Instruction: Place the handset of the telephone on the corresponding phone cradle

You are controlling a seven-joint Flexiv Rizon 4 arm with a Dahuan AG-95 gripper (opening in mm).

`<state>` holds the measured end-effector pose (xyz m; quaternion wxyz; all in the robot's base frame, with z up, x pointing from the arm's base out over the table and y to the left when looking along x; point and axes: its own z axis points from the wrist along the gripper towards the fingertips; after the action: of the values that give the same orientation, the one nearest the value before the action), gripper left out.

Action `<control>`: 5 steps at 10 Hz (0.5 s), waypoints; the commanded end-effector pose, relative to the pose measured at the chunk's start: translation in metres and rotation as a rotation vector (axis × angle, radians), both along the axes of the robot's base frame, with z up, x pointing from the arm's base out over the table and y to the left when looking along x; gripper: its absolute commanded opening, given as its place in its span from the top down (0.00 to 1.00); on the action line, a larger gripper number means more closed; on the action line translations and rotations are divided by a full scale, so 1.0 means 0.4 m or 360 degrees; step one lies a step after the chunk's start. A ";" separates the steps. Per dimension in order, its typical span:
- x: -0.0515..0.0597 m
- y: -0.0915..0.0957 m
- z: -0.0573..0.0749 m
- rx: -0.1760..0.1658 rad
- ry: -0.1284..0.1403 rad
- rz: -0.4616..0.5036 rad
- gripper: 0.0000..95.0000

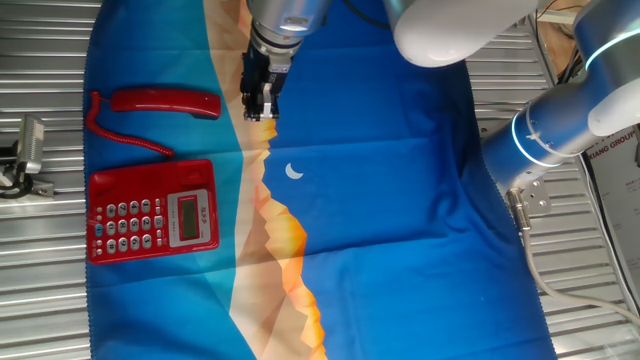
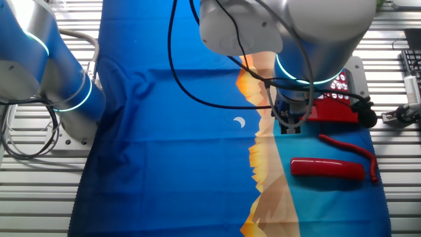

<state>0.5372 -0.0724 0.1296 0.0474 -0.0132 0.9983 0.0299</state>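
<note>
The red handset (image 1: 166,102) lies flat on the blue cloth, apart from and behind the squarish red telephone base (image 1: 153,212); a thin red cord (image 1: 118,132) joins them. The cradle (image 1: 101,217) is the strip along the base's back edge and holds nothing. In the other fixed view the handset (image 2: 327,168) lies near the front and the base (image 2: 337,105) is mostly hidden behind the arm. My gripper (image 1: 259,112) hangs just right of the handset's end, above the cloth, holding nothing; its fingers look close together. It also shows in the other fixed view (image 2: 290,127).
A blue cloth with an orange mountain print and white moon (image 1: 294,171) covers the slatted metal table. A small metal fitting (image 1: 30,150) sits off the cloth at the left. The arm's base (image 1: 545,140) stands at the right.
</note>
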 end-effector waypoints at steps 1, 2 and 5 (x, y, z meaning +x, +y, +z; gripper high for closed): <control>0.009 0.001 -0.002 0.0006 0.0001 -0.0001 1.00; 0.014 0.002 -0.003 0.0006 0.0003 0.0003 1.00; 0.029 0.005 -0.011 0.0011 0.0009 0.0012 1.00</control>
<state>0.5502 -0.0706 0.1237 0.0445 -0.0166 0.9983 0.0347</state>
